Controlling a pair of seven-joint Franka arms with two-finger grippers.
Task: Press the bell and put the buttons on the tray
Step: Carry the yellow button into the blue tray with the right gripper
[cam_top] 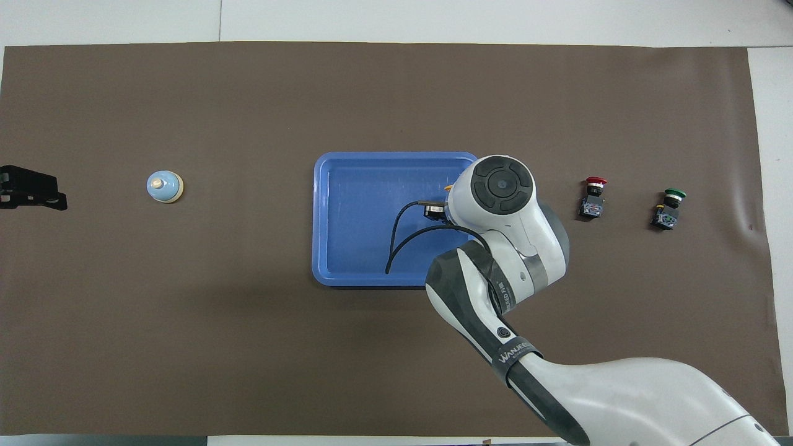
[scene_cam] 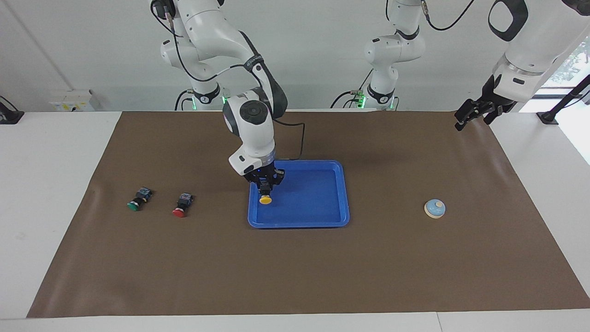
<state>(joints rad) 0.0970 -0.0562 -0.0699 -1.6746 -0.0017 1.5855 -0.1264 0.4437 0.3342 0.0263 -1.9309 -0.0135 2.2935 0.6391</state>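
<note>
1. Right tool (scene_cam: 264, 188) is closed on the yellow button (scene_cam: 265, 199), gripping its black body with the cap pointing sideways, above the tray (scene_cam: 343, 193) floor at the right arm's end.
2. Release point lies straight below the tool (whether the cap touches the floor cannot be told).
3. Red button (scene_cam: 179, 211) and green button (scene_cam: 134, 205) lie on the worktop (scene_cam: 295, 267) toward the right arm's end, beside the tray.
4. Left tool (scene_cam: 474, 112) waits fully open at the worktop's edge; the bell (scene_cam: 434, 208) lies toward its end.
</note>
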